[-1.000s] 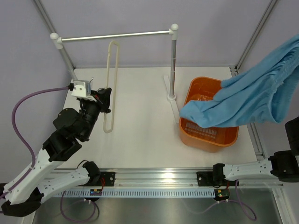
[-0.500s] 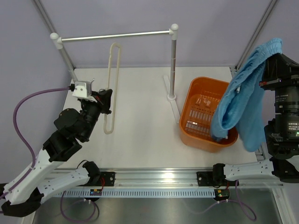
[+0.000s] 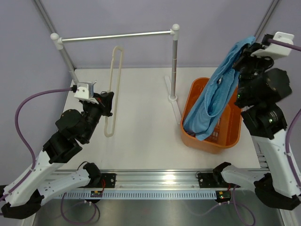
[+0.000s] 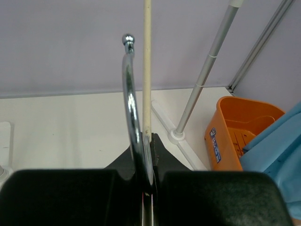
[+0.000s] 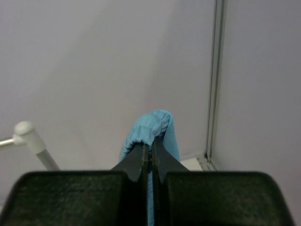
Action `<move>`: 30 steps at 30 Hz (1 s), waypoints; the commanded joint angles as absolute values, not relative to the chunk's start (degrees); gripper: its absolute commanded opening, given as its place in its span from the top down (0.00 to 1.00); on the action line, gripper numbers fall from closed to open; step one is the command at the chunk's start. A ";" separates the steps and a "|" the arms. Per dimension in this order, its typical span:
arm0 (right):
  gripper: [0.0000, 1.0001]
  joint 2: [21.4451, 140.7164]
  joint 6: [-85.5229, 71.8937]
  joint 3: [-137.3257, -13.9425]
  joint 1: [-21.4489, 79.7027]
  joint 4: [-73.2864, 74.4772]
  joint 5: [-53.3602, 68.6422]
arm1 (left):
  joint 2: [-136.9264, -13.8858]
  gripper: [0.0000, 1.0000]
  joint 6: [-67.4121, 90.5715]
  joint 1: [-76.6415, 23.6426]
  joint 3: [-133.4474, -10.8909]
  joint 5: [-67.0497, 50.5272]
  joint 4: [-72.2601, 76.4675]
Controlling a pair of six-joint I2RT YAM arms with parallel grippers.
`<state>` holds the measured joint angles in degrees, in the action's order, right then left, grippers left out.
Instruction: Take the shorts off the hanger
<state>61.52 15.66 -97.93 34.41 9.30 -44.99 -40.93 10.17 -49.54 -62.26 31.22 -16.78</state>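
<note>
The white table carries a silver rail on posts. Over at the right, the shorts hang free of the hanger in a long blue drape. Their lower end dips into the orange basket, while the top is bunched in the right gripper, held high above the basket. Its jaws are pressed tight on a fold of fabric. On the basket's side is a small blue-and-white sticker, too small to read. The hanger is bare and stands over the table left of centre. The left gripper pinches it where the metal hook joins the cream plastic.
</note>
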 commanded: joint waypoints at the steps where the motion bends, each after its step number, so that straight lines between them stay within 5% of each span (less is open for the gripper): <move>1: 1.00 63.19 -7.45 -97.74 21.55 25.11 -29.55 | -40.08 1.00 10.29 -49.57 -63.28 30.23 -15.29; 10: 1.00 61.46 -23.54 -88.27 17.14 35.16 -26.63 | -39.64 1.00 10.28 -49.57 -61.88 29.88 -15.55; 14: 0.82 58.19 -27.15 -79.82 17.05 35.15 -26.63 | -40.08 1.00 11.24 -49.57 -63.71 29.97 -20.28; 18: 0.47 55.55 -28.74 -75.68 17.14 35.77 -24.26 | -40.34 1.00 13.35 -49.57 -66.53 28.75 -25.74; 22: 0.27 53.44 -29.44 -74.97 17.14 36.30 -22.94 | -41.48 1.00 15.55 -49.57 -70.22 26.11 -31.72; 30: 0.23 51.68 -29.97 -73.92 17.23 35.95 -17.67 | -53.44 1.00 19.07 -49.48 -82.88 24.70 -43.86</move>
<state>52.36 -28.60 -74.61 17.45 37.47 -21.32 -48.47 17.76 -49.54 -77.34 26.85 -40.03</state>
